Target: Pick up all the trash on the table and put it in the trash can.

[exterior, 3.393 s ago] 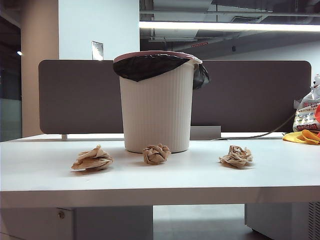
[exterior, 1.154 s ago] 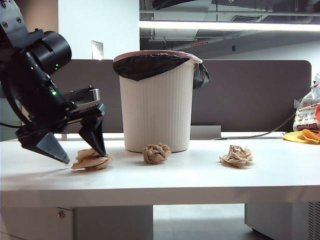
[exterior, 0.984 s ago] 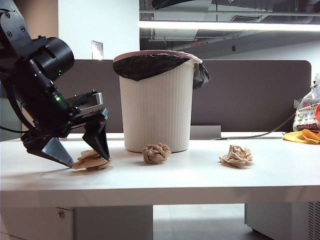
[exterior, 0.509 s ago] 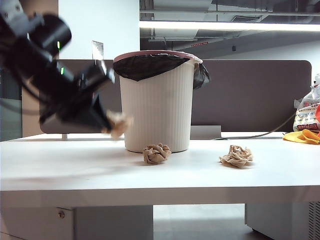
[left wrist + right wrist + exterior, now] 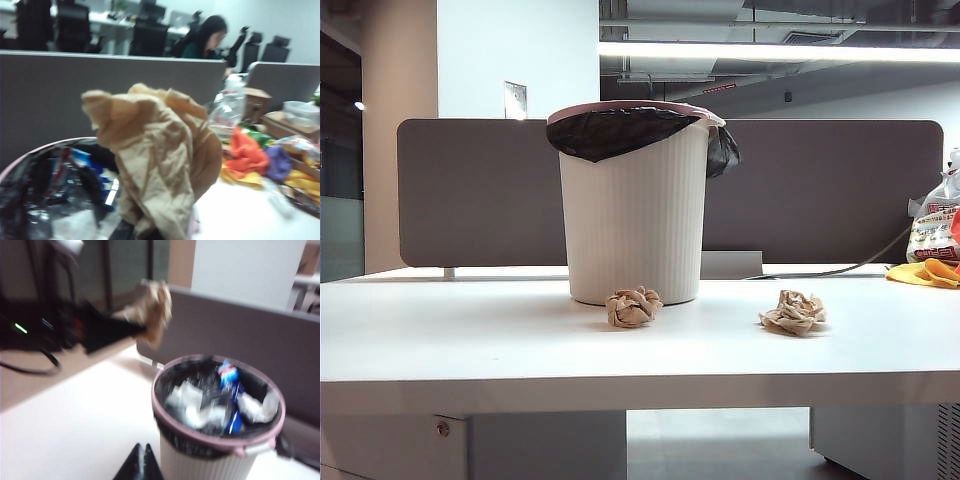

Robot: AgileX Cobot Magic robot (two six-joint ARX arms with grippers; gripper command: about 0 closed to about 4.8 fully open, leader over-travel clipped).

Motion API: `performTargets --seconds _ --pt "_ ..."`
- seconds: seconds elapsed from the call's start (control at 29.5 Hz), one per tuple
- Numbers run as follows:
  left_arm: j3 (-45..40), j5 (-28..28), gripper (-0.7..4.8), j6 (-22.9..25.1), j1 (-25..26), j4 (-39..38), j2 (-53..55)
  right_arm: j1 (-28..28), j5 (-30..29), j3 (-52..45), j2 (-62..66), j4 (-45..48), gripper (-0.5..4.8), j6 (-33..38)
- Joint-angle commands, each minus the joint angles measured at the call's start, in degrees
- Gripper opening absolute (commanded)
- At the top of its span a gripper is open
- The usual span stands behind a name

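- Left gripper is clamped on one wad of trash; it holds this wad in the air beside the trash can, higher than the rim, as the right wrist view shows.
- Right gripper has its two fingers pressed together with nothing between them, higher than the rim of the trash can.
- Neither arm appears in the exterior view.
- Two more wads lie on the table: the middle wad just in front of the can, the right wad well apart from it.
- Inside the can the black liner holds white and blue scraps.
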Motion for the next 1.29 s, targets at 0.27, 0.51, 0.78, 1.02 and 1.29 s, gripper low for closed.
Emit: performTargets --seconds 0.27,0.51,0.78,1.02,1.29 --pt "12.33 -5.46 -0.06 3.28 -0.22 -3.43 15.32 0.0 0.24 4.59 -0.04 -0.9 -0.04 -0.09" --pt "12.33 -5.53 0.47 3.41 -0.22 -3.61 18.6 -0.07 -0.24 4.57 1.68 -5.64 -0.04 -0.09" --pt "12.35 -2.73 4.79 3.34 -0.22 -3.63 18.45 -0.07 -0.24 4.57 2.62 -4.85 -0.04 -0.24" --pt "12.37 -1.16 4.79 1.33 -0.22 -4.28 10.8 -0.46 -0.07 4.57 2.56 -6.16 -0.04 -1.36" --pt "12.37 14.03 4.79 -2.36 -0.22 -21.62 -2.47 -0.46 -0.04 4.55 0.26 -10.62 -0.04 -4.74"
